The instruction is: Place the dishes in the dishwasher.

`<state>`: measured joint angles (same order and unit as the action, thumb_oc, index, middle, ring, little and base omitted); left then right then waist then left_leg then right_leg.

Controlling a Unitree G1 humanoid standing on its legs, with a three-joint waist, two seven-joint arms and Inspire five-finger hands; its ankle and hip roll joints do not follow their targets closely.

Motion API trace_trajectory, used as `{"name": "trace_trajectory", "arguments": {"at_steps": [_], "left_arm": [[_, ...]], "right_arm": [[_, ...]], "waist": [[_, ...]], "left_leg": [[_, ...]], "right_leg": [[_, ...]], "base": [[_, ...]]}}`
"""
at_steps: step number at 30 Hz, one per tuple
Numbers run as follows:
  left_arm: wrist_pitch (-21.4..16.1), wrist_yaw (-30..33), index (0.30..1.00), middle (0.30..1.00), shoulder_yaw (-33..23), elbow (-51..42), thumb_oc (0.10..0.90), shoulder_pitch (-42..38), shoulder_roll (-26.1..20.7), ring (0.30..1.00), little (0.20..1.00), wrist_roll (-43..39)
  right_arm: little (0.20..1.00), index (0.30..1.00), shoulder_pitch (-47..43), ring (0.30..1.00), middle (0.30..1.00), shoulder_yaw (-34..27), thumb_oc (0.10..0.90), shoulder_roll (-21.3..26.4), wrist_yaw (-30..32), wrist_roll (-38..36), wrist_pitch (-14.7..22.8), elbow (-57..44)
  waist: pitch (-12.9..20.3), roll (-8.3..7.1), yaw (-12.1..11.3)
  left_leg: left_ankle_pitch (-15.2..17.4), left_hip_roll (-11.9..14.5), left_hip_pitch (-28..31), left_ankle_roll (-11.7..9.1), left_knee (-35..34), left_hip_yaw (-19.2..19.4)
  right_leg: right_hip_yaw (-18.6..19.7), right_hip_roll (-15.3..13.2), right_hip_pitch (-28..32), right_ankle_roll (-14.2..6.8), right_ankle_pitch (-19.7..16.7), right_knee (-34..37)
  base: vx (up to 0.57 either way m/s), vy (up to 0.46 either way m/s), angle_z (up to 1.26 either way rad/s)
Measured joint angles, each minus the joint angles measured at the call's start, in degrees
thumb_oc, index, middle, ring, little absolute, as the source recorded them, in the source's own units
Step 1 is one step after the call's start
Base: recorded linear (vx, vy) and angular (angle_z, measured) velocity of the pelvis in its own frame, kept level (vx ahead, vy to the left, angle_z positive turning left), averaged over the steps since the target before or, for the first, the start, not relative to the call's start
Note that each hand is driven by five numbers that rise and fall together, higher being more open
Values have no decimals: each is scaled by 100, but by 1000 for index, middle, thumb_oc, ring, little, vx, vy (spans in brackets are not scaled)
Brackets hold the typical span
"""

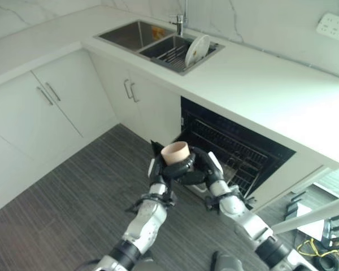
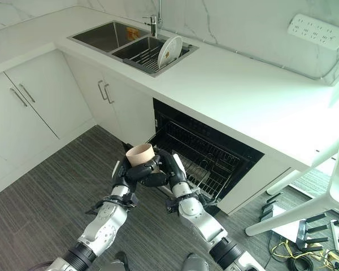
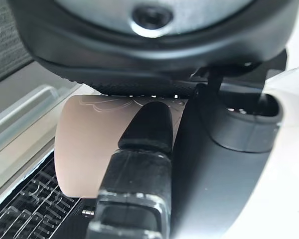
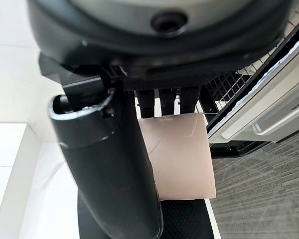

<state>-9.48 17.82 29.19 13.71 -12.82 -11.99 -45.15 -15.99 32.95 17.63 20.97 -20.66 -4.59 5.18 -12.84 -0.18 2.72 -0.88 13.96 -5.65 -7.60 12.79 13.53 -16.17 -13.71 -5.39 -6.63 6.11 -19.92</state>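
two hands meet around one beige cup (image 1: 175,152), held upright with its open mouth up and its long axis vertical, above the grey plank floor (image 1: 73,197) just in front of the open dishwasher (image 1: 237,149). the left hand (image 1: 158,169) curls its fingers round the cup from 9 o'clock; the right hand (image 1: 206,169) wraps it from 3 o'clock. the wire rack (image 2: 206,158) lies at 2 o'clock, close by. a white plate (image 1: 197,49) stands on edge in the sink (image 1: 133,34) at 12 o'clock, set in the white counter (image 1: 260,84).
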Motion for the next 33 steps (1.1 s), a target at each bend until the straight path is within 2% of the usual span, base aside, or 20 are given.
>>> {"name": "trace_trajectory", "arguments": {"at_steps": [3, 5, 8, 9, 13, 22, 27, 31, 33], "left_arm": [[200, -705, 900, 900, 98, 221, 800, -74, -7, 900, 900, -227], [315, -1088, 900, 900, 122, 218, 800, -96, -18, 900, 900, -388], [582, -1255, 900, 900, 150, 215, 800, -158, -14, 900, 900, -478], [616, -1406, 900, 900, 213, 177, 800, -132, -21, 900, 900, -617], [654, -1478, 900, 900, 211, 132, 800, -159, 159, 900, 900, -849], [716, -1607, 900, 900, 201, 75, 800, -120, 50, 900, 900, -785], [825, -1611, 900, 900, 136, -80, 800, -143, -149, 900, 900, -69], [901, -1632, 900, 900, 25, -363, 800, -298, -528, 900, 900, 769], [898, -1899, 900, 900, -10, -548, 800, -401, -772, 900, 900, 1300]], "right_arm": [[300, 300, 170, 300, 300, -86, 400, 538, 33, -13, -8, -172], [300, 300, 503, 300, 300, -355, 400, 585, 90, -20, -6, -451], [300, 300, 708, 300, 300, -499, 400, 578, 335, -83, 48, -481], [300, 300, 731, 300, 300, -623, 400, 560, 468, -84, 76, -456], [300, 300, 814, 300, 300, -951, 400, 570, 603, -205, 345, -440], [300, 300, 809, 300, 300, -982, 400, 601, 684, -255, 365, -431], [300, 300, 747, 300, 300, -1162, 400, 607, 251, -770, 327, -206], [300, 300, 432, 300, 300, -1191, 400, 813, -37, -804, 182, -24], [300, 300, 251, 300, 300, -1560, 400, 871, -55, -821, 20, 34]], "waist": [[-103, 69, 68], [-185, 125, 127], [-231, 177, 324], [-247, 197, 325], [-301, 247, 338], [-328, 204, 269], [-341, 197, 235], [-360, 218, 227], [-389, 270, 178]], "left_leg": [[9, -3, -2, 13, 9, 25], [13, -4, -1, 19, 4, 42], [31, -8, 23, 27, -10, 94], [39, -5, 48, 27, -18, 137], [67, -1, 76, 27, -18, 180], [96, -4, 65, 34, -21, 179], [107, -11, 62, 34, -19, 181], [108, -30, 58, 35, -21, 175], [111, -58, 57, 41, -20, 164]], "right_leg": [[43, -5, -3, -26, -55, 77], [100, -6, -8, -35, -74, 102], [145, 6, -14, -50, -93, 135], [154, 5, -12, -52, -96, 138], [164, 14, -14, -57, -98, 155], [162, -6, -11, -66, -92, 172], [164, -18, -11, -70, -89, 178], [167, -54, -10, -75, -86, 176], [171, -70, -3, -88, -80, 167]], "base": [[-16, 69, -6], [-11, 52, -5], [-9, 52, -8], [-1, 34, -13], [0, 15, -7], [20, -6, 0], [55, -13, 0], [67, -11, 1], [99, -3, 5]]}}
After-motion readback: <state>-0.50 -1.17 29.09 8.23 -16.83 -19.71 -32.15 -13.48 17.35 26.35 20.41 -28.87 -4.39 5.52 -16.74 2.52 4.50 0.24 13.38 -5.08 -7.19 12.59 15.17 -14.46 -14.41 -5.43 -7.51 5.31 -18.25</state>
